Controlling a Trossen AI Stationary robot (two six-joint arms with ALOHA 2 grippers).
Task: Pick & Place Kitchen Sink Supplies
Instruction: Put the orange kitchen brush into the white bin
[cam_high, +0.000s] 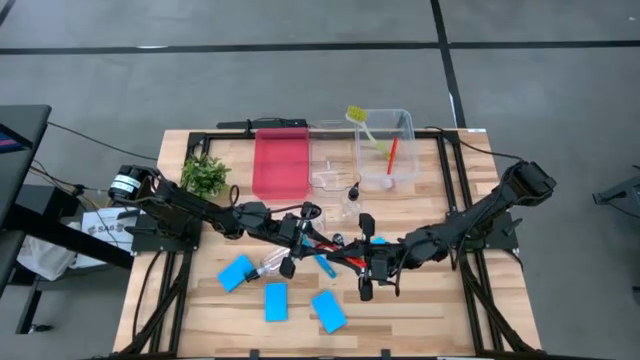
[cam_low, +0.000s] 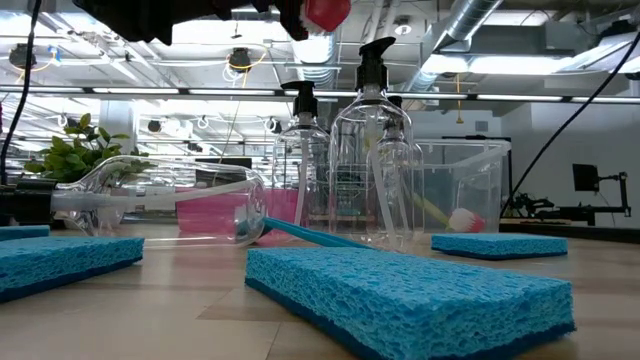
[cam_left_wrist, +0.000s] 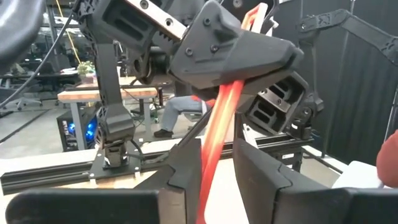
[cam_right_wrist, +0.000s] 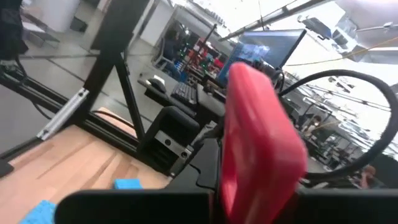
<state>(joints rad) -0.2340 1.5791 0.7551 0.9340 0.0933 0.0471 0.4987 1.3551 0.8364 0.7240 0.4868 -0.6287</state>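
Mid-counter, both claws are sharing the red brush (cam_left_wrist: 217, 124) — the left claw (cam_left_wrist: 214, 180) is clamped on its thin, stiff, light handle, the right claw (cam_right_wrist: 258, 186) seemingly pinched near the end with the hanging hole.

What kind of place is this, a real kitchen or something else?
Probably a robotics lab or workshop, not a kitchen. The wooden table sits in a black metal frame on a grey floor, the low view shows exposed ceiling ducts, and the right wrist view shows a desk with a monitor.
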